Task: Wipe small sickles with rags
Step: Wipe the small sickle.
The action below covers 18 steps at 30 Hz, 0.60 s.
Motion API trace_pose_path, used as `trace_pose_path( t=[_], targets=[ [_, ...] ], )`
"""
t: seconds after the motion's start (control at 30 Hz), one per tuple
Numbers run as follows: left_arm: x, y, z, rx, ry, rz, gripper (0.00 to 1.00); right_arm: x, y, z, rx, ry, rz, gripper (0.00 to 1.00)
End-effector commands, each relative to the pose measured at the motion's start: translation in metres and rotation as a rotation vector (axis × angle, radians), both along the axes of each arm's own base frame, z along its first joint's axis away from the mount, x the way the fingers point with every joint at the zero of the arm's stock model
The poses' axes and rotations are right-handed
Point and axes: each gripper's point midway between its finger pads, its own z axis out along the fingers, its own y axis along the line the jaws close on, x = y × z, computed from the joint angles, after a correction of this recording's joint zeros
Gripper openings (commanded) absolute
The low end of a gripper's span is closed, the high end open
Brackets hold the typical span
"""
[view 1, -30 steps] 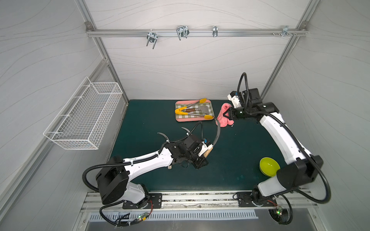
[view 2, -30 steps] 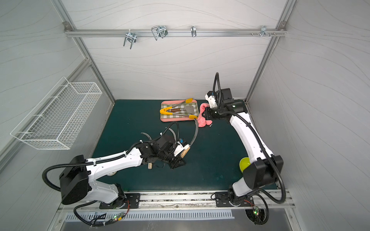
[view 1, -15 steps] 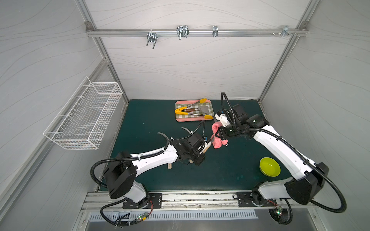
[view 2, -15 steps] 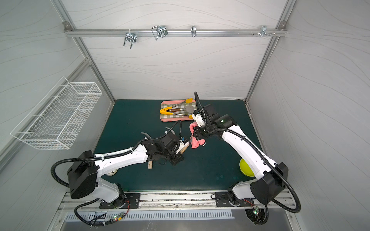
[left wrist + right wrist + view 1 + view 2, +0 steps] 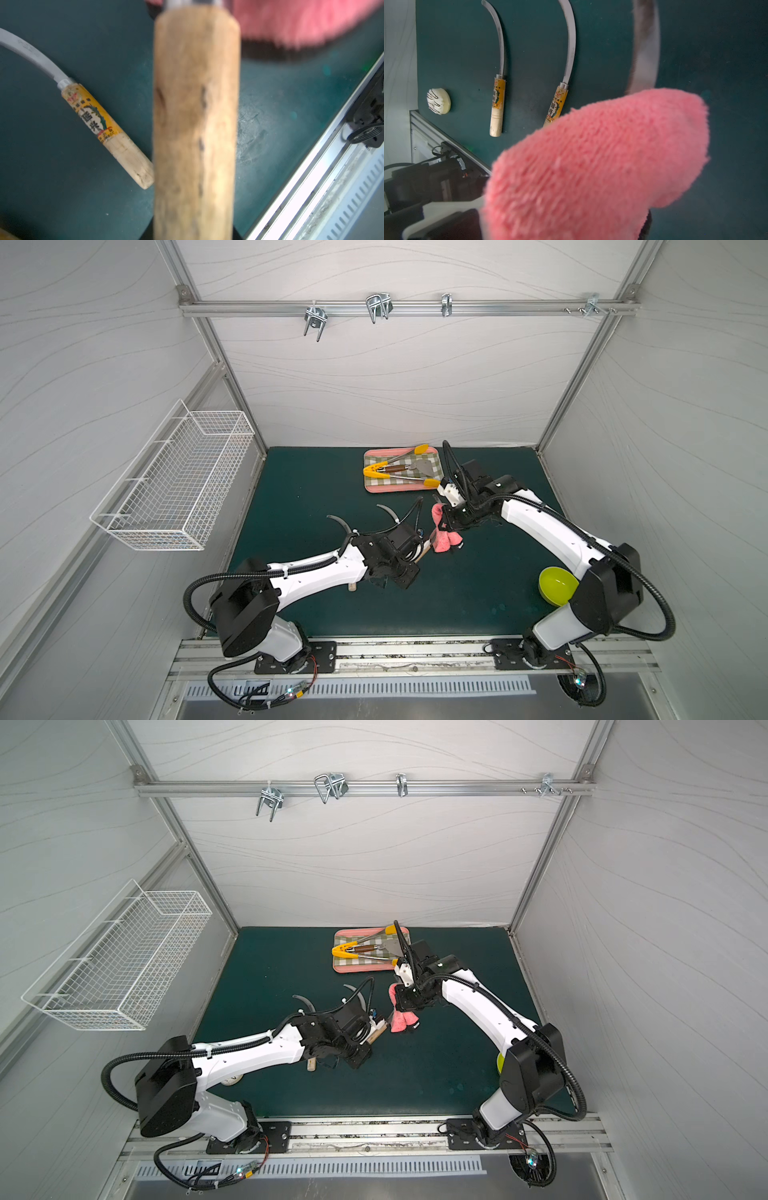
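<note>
Sickles [image 5: 497, 108] lie on dark green mat [image 5: 299, 489] inside white-walled booth [image 5: 374, 385].

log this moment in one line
left gripper shut on sickle | right gripper shut on pink rag | rag by held blade, contact unclear | two sickles on mat

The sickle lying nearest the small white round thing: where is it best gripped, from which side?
Likely by the bare wooden handle end of the sickle, from straight above, closing across its width: it lies flat on the mat, handle straight and thick, blade thin and curved.
</note>
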Motion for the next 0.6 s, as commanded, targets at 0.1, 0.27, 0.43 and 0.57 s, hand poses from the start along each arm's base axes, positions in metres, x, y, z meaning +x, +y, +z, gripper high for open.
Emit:
trace_pose_path(
  t=[0.1, 0.27, 0.43, 0.57],
  targets=[
    [-0.01, -0.036, 0.053, -0.162, -0.143, -0.156, 0.0, 0.049, 0.0, 0.005, 0.021, -0.081, -0.004, 0.03],
    [-0.017, -0.032, 0.05, -0.154, -0.142, -0.168, 0.0, 0.068, 0.003, 0.0, 0.024, -0.068, 0.02, 0.03],
    [-0.019, -0.026, 0.049, -0.141, -0.139, -0.156, 0.0, 0.102, -0.004, -0.002, 0.02, -0.095, -0.003, 0.03],
    [-0.019, -0.023, 0.043, -0.122, -0.128, -0.142, 0.0, 0.123, -0.03, 0.009, -0.007, -0.137, -0.086, 0.02]
  ],
)
